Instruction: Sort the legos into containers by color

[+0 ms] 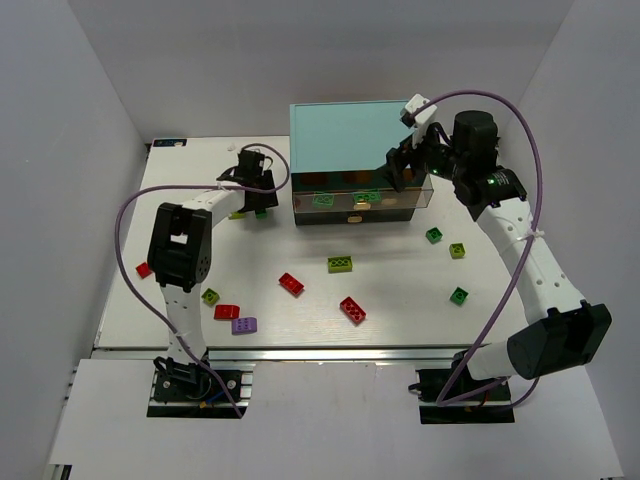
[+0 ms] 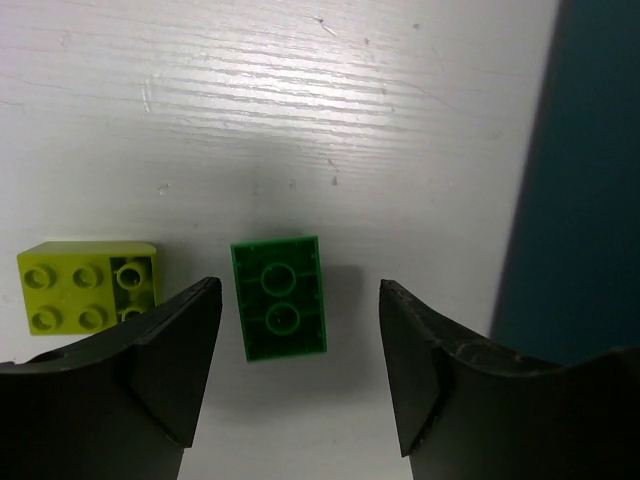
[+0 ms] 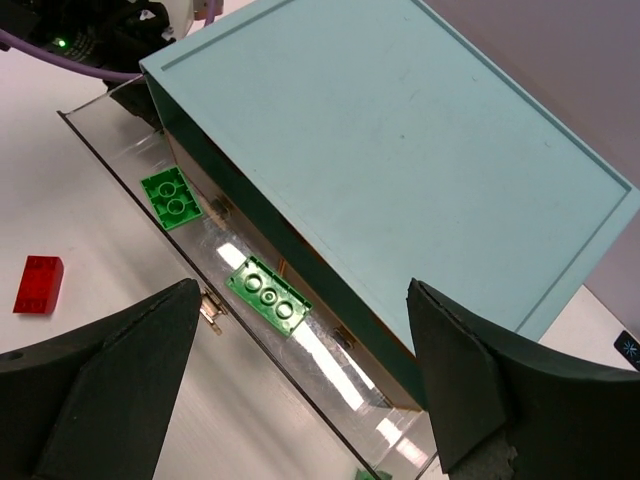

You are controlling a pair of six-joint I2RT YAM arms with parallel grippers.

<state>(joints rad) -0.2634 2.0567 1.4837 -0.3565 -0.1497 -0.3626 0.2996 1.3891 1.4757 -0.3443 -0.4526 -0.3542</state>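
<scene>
Now, left gripper (image 2: 297,292): mine, jaws spread, pinching nothing. It sits low over the table (image 2: 300,90), just left of the cabinet.
Dark green brick (image 2: 279,297): lies hollow side up on the table between my left fingers (image 2: 165,360). There's a gap on each side, so it touches neither.
Yellow-green brick (image 2: 75,287): studs up, near the dark green one but apart from it. One corner is hidden behind the finger on that side.
Right gripper (image 3: 300,300): mine, jaws spread wide, holding nothing. It hangs by the cabinet's front right corner, above the pulled-out drawer.
Cabinet (image 3: 400,130): dark frame, light teal top, at the far middle of the table.
Drawer (image 3: 120,135): see-through, pulled out at the cabinet's front.
Shorter green brick (image 3: 171,197): inside the drawer, hollow side up.
Longer green brick (image 3: 267,295): same drawer, hollow side up, apart from the shorter one.
Red bricks (image 1: 291,283): four, loose on the table nearer my bases.
Purple brick (image 1: 243,325): near edge, just beside one red.
Other loose bricks: three yellow-green (image 1: 340,264) and two green (image 1: 434,235), scattered in front of the cabinet.
</scene>
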